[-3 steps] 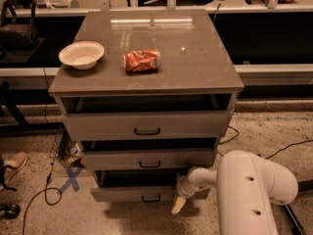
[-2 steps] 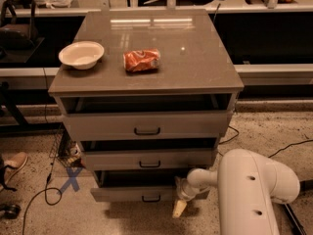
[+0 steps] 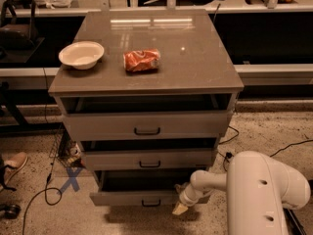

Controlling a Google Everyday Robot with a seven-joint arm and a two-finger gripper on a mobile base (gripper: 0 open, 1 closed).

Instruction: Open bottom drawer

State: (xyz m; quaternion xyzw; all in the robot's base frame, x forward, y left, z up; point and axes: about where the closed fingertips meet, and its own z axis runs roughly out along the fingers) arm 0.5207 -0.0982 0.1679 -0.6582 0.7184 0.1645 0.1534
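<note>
Camera view: a grey-beige cabinet (image 3: 200, 72) with three drawers is seen from above and in front. The bottom drawer (image 3: 122, 198) is located at the foot of the cabinet, just above the floor. It stands partly open, and its front is set forward of the two drawer fronts above it. A dark gap is visible behind its front. A small black bar handle (image 3: 151, 202) is mounted at the centre of the front.

The gripper (image 3: 180, 208) is positioned low, at the right-hand part of the bottom drawer front, to the right of the handle. Its pale tip is directed downward and to the left. Whether the gripper is open or closed cannot be told, and no held object can be made out. Contact with the drawer front cannot be confirmed. The white arm (image 3: 264, 192) occupies the lower right corner.

The middle drawer (image 3: 112, 159) and the top drawer (image 3: 98, 126) are also slightly open. A white bowl (image 3: 81, 54) is placed on the left of the cabinet top. A crushed red can (image 3: 142, 60) lies just beside it, to the right. A blue cross (image 3: 71, 179) is marked on the floor to the left of the cabinet.
</note>
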